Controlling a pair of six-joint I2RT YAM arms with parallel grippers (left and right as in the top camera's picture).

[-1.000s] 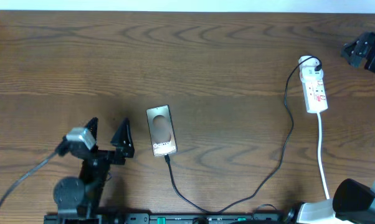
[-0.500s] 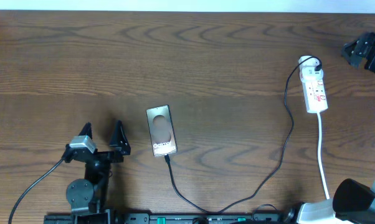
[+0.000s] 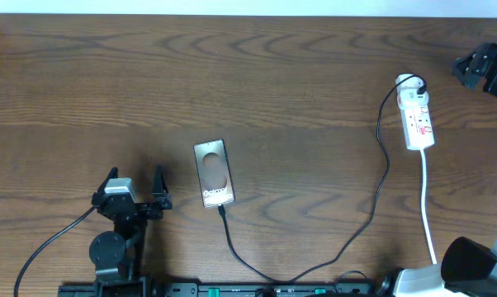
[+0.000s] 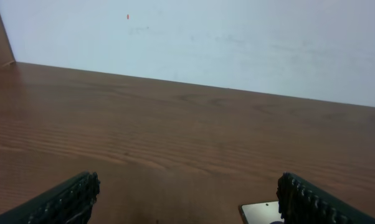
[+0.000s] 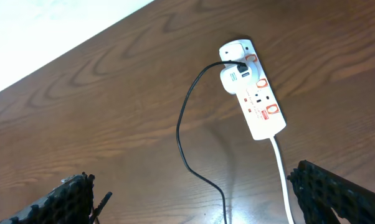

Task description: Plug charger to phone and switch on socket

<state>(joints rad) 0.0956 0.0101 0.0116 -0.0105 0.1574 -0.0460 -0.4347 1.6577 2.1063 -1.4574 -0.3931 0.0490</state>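
Observation:
The brown-bronze phone (image 3: 213,172) lies flat near the table's front centre; its corner shows in the left wrist view (image 4: 259,213). The thin black charger cable (image 3: 372,210) runs from the phone's near end, where its tip (image 3: 220,207) sits at the phone's edge, round to the plug in the white socket strip (image 3: 417,115) at the far right. The strip also shows in the right wrist view (image 5: 256,99). My left gripper (image 3: 134,186) is open and empty, left of the phone. My right gripper (image 5: 194,193) is open and empty high above the table, at the far right edge.
The strip's white cord (image 3: 428,206) runs toward the front right edge. My right gripper hangs at the far right edge. A pale wall (image 4: 194,37) rises behind the table. Bare wood (image 3: 232,74) fills the back.
My left gripper has drawn back toward the front edge and turned to point straight away from it. The phone, cable and strip have not moved.

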